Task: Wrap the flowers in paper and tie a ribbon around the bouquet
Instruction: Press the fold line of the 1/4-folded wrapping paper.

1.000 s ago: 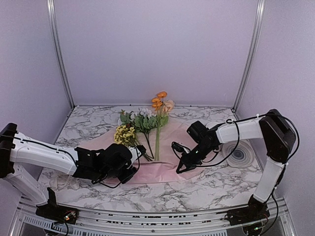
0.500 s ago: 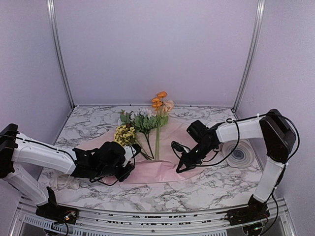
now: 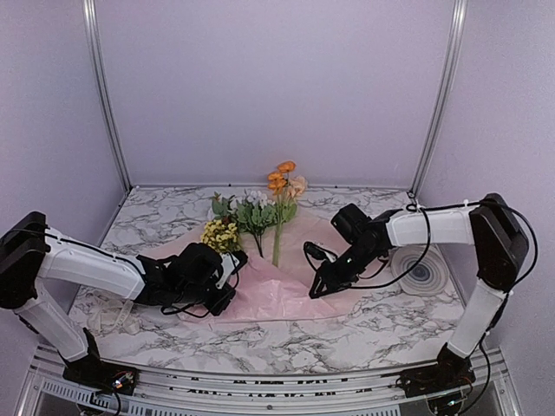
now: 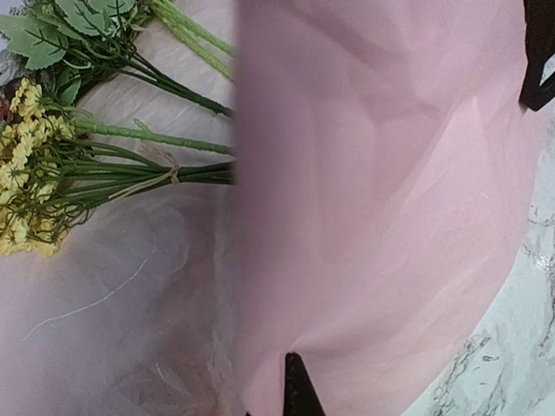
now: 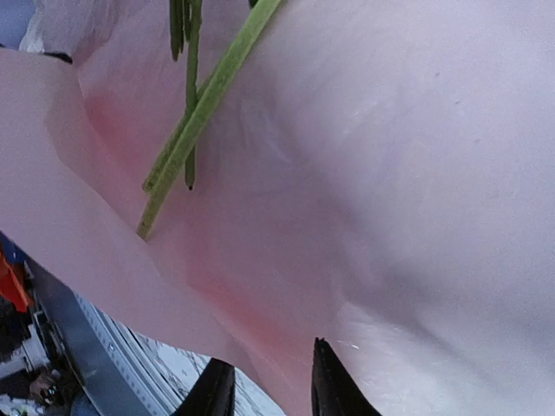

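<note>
Flowers (image 3: 256, 217) lie on paper (image 3: 299, 256), heads toward back wall, cut ends toward arms; long axis runs near-to-far.
Bunch sits between both claws. Left gripper (image 3: 230, 279) just beside stems (image 4: 156, 173); right gripper (image 3: 316, 290) farther off, over paper's near right part.
Left claw pinched tight on raised paper fold, which hides lower stems.
Right claw narrowly parted, paper edge by tips, nothing clamped.
Judgement: fold must travel toward flower heads, along stem axis.

No words, numbers, labels or brand marks can be read in any of the views. The pale ribbon (image 3: 117, 319) lying at the near left of the marble table (image 3: 364, 334) perhaps carries small print, but it is far too small to make out
</note>
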`<state>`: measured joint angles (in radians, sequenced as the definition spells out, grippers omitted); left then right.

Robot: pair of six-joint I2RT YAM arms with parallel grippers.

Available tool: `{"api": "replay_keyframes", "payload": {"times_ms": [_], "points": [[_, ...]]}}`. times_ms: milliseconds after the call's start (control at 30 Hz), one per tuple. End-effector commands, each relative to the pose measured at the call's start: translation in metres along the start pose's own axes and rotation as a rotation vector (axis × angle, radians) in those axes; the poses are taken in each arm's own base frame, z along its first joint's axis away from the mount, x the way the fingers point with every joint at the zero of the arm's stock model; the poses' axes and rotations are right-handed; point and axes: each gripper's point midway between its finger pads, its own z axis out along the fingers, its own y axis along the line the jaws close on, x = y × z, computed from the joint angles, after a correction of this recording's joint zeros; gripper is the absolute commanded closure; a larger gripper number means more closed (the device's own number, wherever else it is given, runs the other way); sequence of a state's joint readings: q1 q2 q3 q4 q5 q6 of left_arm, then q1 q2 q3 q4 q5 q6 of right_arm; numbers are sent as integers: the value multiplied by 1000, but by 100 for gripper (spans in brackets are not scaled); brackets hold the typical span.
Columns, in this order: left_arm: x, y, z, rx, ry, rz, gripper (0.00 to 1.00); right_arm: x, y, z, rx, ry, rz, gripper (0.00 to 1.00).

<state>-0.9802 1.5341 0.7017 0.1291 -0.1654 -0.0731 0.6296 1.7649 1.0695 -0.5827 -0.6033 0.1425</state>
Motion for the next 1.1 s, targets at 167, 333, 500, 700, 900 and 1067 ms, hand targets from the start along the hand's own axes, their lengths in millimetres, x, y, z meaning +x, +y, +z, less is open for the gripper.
{"api": "replay_keyframes", "payload": {"times_ms": [167, 333, 500, 700, 900, 1067], "points": [[21, 5, 26, -28, 154, -42, 100, -58, 47, -63, 175, -295, -221, 59], [25, 6, 29, -30, 177, -56, 100, -42, 103, -29, -109, -252, -302, 60], [33, 14, 30, -64, 212, -84, 100, -25, 81, 13, -166, -185, -188, 66], [27, 18, 27, -79, 189, -115, 74, -3, 28, 43, 4, -89, -93, 72], [13, 55, 7, -283, 135, -172, 44, 10, 2, 50, 84, -43, -43, 75], [25, 98, -21, -502, 160, -223, 38, 10, -1, 48, 106, -49, -36, 75]]}}
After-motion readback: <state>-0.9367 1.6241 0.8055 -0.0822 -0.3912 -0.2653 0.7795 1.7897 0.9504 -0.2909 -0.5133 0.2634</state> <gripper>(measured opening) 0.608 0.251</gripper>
